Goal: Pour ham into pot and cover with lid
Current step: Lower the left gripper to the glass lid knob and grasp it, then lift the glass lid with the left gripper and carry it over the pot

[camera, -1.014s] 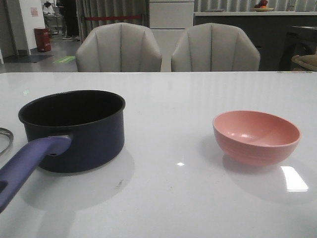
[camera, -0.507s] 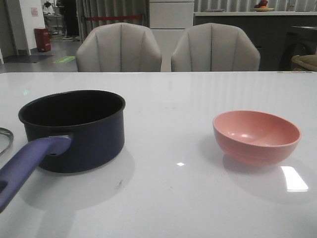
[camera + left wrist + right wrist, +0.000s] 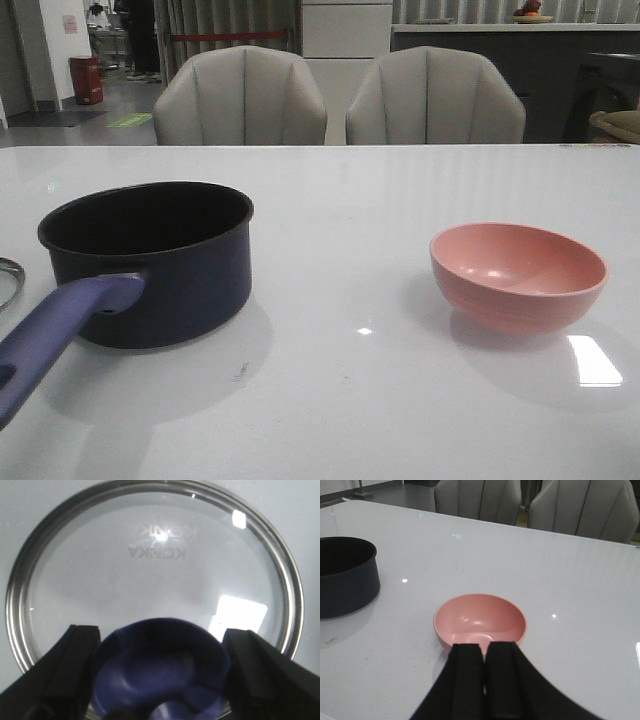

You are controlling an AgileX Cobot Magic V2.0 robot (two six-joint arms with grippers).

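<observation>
- The lid (image 3: 150, 575) lies flat on the table (image 3: 400, 200), its dark blue knob (image 3: 160, 672) between the left fingers (image 3: 65, 675), which are partly closed.
- Right fingers (image 3: 470, 680) pressed together, empty, near the pink bowl (image 3: 518, 275).
- The pot (image 3: 150, 260) stands uncovered.

Even, fairly dim indoor light is cast from overhead. On the glossy white table (image 3: 340, 400) a bright rectangular glare patch and a small highlight are reflected near the pink bowl (image 3: 518, 275). Soft, pale shadows are thrown toward the camera beneath the bowl and the pot (image 3: 150, 262) (its interior is rendered almost black). In the left wrist view, the glass lid (image 3: 150, 575) is marked by window-like reflections, and its blue knob (image 3: 160, 672) is blurred. The background chairs (image 3: 240, 97) are seen slightly soft and grainy.
</observation>
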